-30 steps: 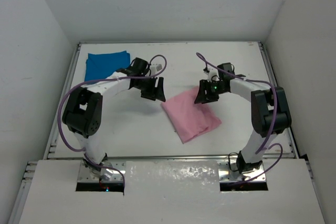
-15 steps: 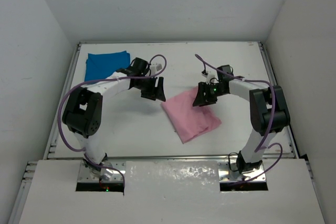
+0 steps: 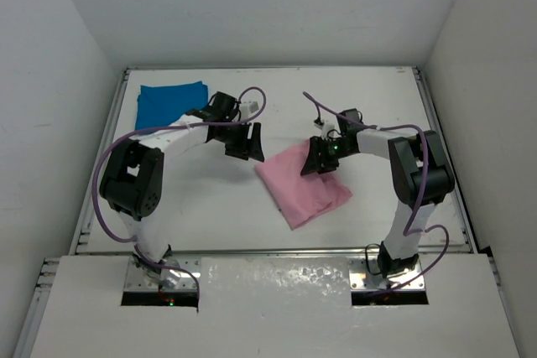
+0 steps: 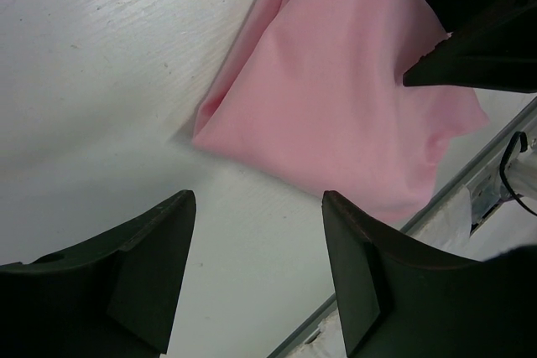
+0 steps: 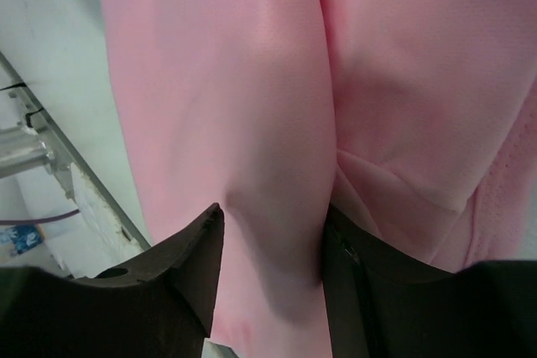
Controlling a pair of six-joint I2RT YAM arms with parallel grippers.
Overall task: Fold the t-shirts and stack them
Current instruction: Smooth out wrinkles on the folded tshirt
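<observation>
- The light pink soft cloth t-shirt (image 3: 306, 186) lay folded right of the white table's (image 3: 210, 203) middle. The bright blue folded cloth t-shirt (image 3: 170, 103) sat at the far left corner.
- I judged the pink one light, limp and quick to unfold, so best taken by a folded edge, all layers together.
- The left gripper (image 4: 256, 199) hung released just beside the shirt's left corner.
- The right gripper (image 5: 273, 215) straddled a raised pink ridge; I could not tell whether it truly pinched.
- The sleeves and lower layers were hidden.
</observation>
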